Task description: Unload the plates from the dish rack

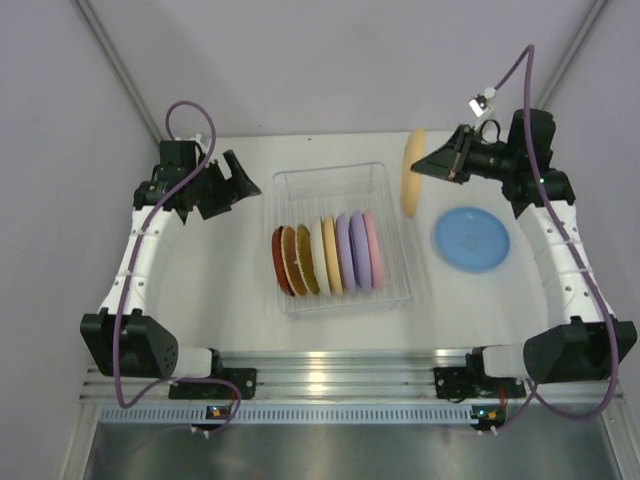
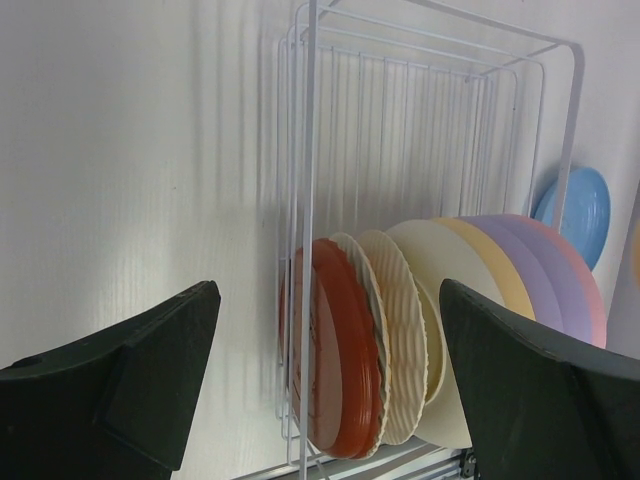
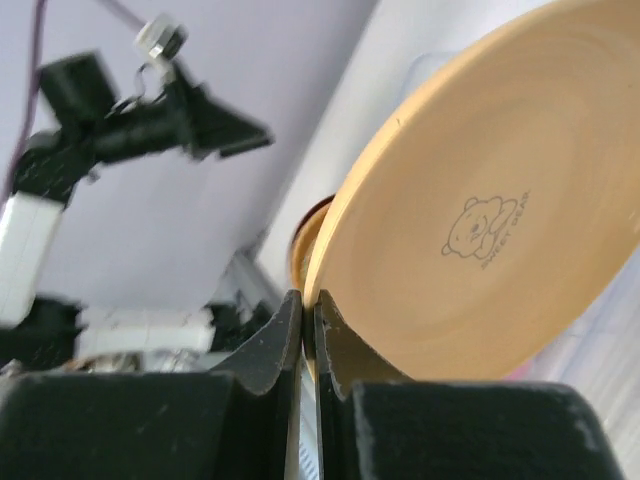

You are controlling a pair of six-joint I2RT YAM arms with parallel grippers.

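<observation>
- Clenched on its rim, my right hand [image 3: 308,305] holds a round matte mustard plate [image 3: 480,230] on edge, just right of the white wire dish rack [image 1: 328,195].
- My left hand [image 1: 243,188] hangs released, left of it.

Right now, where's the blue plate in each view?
Top external: blue plate lying flat, right of the dish rack.
Left wrist: upper right, past the rack's far corner.
Right wrist: not in it; the held yellow plate fills most of the frame's right half.
Shared landmark: left gripper, visible in all three.
</observation>
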